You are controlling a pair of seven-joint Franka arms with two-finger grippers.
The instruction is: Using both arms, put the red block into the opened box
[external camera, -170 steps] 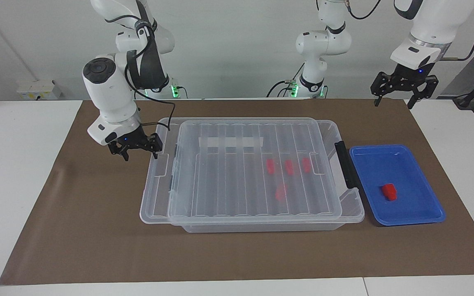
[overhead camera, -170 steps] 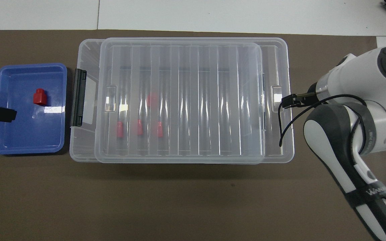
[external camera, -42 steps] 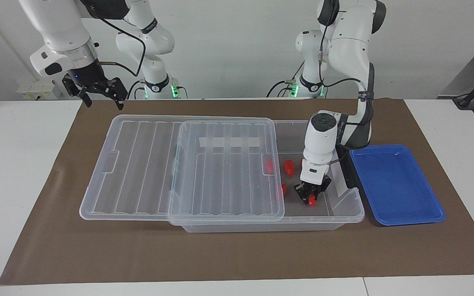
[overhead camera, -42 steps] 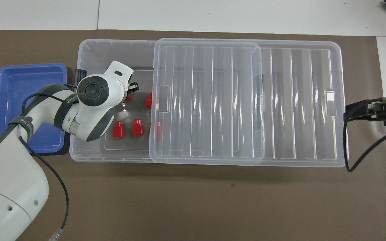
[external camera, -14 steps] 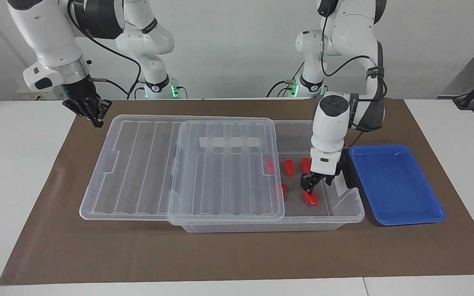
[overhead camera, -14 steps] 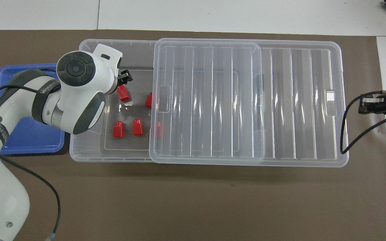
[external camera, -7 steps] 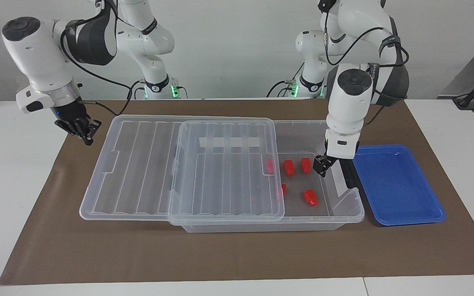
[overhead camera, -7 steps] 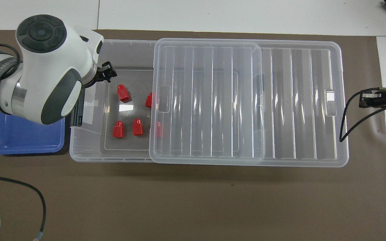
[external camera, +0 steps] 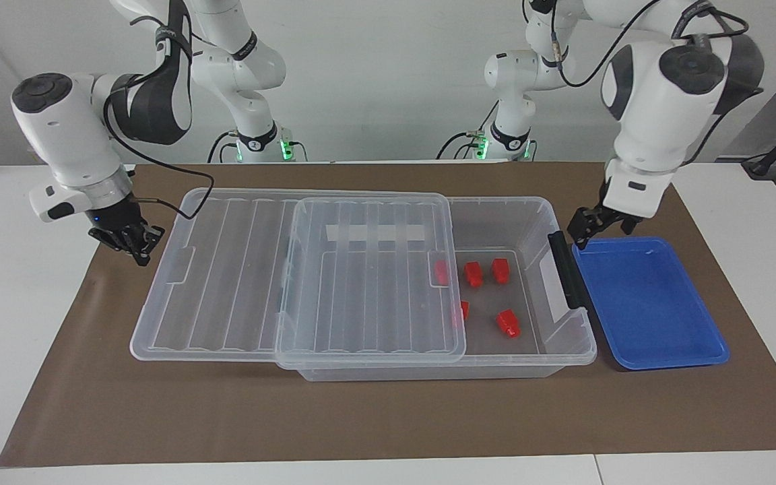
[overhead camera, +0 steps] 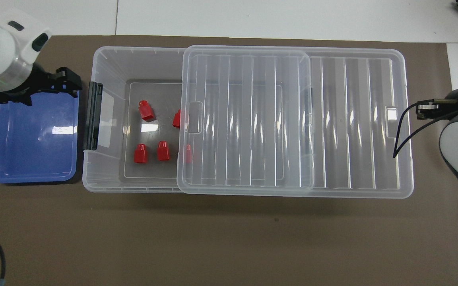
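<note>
Start at the robots' end. Your left gripper (external camera: 600, 228) hangs over the edge of the blue tray (external camera: 657, 303) that is farther from the robots, close to the black latch (external camera: 566, 269) of the box (external camera: 550, 357). Its jaws stand open and there is nothing between them. Your right gripper (external camera: 133, 241) hangs low just beside the lid (external camera: 226, 283), at the right arm's end of the counter. Its jaws are closed on nothing, and I see a small gap between them and the lid.

The lid lies slid toward the right arm's end, so the part of the box by the latch is uncovered. In this part, three red blocks lie in a row nearer to the robots, the third one under the lid's edge. Farther from the robots lies a fourth, half under the lid. Beside it, toward the latch, is the red block (external camera: 508, 323) that I take as the one of the task. It rests on the floor of the box, free of both grippers. The tray is empty.

So I judge the placing as done. What is left, I think, is to close the box. For this you need the closed right jaws against the lid's end, low enough to catch its rim, and a straight push toward the latch. Keep the left gripper clear of that end.
</note>
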